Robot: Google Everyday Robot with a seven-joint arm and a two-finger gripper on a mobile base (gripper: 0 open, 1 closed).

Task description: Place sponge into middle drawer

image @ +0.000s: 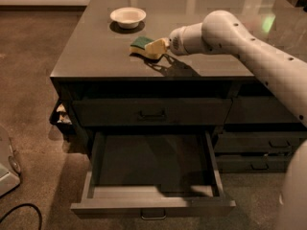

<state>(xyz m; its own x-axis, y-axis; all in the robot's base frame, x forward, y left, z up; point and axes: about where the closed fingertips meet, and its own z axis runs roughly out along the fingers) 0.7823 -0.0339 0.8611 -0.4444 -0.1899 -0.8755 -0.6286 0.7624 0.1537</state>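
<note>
One sponge [146, 46] in tool [161, 46] at countertop [96, 56] | middle drawer [144, 164] open below front edge

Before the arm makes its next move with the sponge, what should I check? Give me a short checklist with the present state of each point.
1. Sponge held by the claw: ok, it is still at the countertop, its shadow right against it.
2. Middle drawer open: ok, it stands pulled out.
3. Drawer floor free: ok, nothing seen lying in it.
4. Way from the countertop edge down to the drawer: ok, nothing in between.
5. White bowl out of the way: ok, apart from the sponge, farther back.
6. Firmness of the grip: cannot tell.
</note>
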